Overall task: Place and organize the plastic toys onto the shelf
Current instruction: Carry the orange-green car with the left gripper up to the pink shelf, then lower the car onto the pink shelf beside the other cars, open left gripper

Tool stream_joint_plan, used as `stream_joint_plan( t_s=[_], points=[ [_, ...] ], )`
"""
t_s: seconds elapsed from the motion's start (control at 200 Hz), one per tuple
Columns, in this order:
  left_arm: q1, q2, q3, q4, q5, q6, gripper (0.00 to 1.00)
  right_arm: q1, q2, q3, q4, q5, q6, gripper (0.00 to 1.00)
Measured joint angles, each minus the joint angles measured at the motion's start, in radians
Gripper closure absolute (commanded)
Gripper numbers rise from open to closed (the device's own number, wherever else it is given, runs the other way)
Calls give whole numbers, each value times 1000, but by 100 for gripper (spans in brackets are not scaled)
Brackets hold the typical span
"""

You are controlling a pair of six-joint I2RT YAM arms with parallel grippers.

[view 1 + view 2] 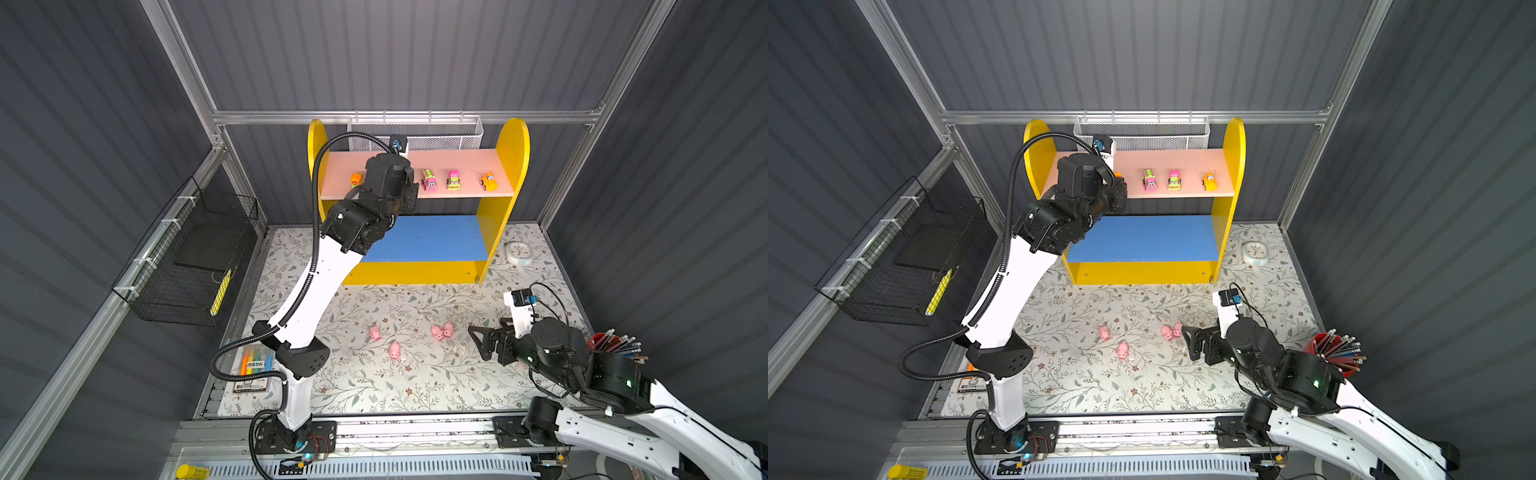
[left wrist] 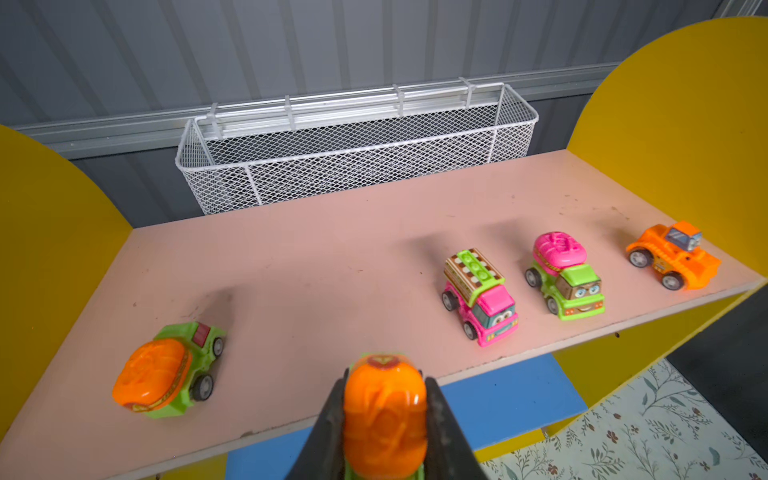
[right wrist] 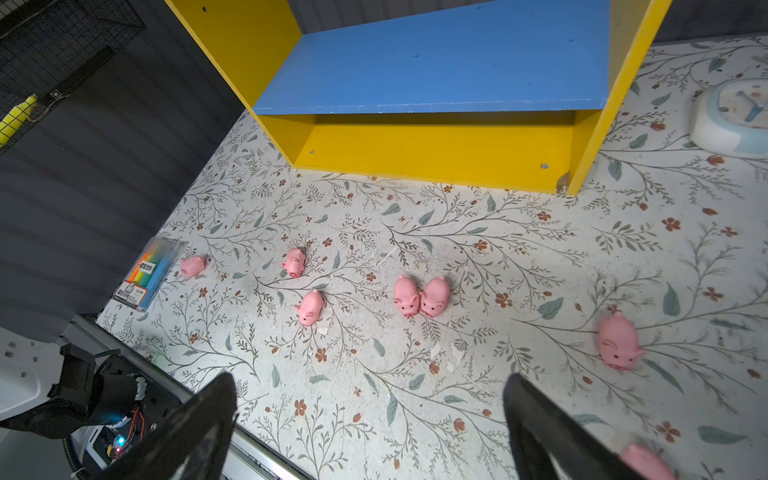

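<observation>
The left gripper (image 2: 384, 384) is clamping an orange-topped vehicle (image 2: 384, 419) between closed jaws and holding it over the front edge of the pink upper board (image 2: 332, 249) of the shelf (image 1: 513, 158). It is hanging above the gap in the row. Four vehicles are already sitting on that board: an orange-and-green mixer (image 2: 166, 372) askew near the left end, then a pink truck (image 2: 482, 297), a green-and-pink mixer (image 2: 565, 276) and an orange bulldozer (image 2: 673, 255) toward the right end. So the vehicle row is nearing completion, while the pigs (image 3: 406, 296) are all lying on the table (image 3: 540, 249) in front of the shelf, and the blue lower board (image 3: 436, 62) is carrying no toy that shows. The right gripper (image 3: 370, 380) is hanging over the table's front right area, jaws spread wide with nothing between them. Its wrist view is showing six pigs and probably a seventh, blurred at the frame's edge. Both top views are showing only four. In them the left arm is hiding all or most of the held vehicle, so only the left wrist view is showing the grip clearly.
</observation>
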Motion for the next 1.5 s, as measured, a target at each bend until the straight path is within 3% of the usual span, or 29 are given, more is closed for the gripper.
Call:
stream_joint_plan(
  t_s=[0.44, 1.496],
  points=[
    [92, 25, 0, 31, 82, -8, 77, 0, 21, -21, 10, -11, 38, 1],
    [132, 71, -18, 79, 153, -31, 72, -1, 37, -26, -5, 18, 40, 1]
  ],
)
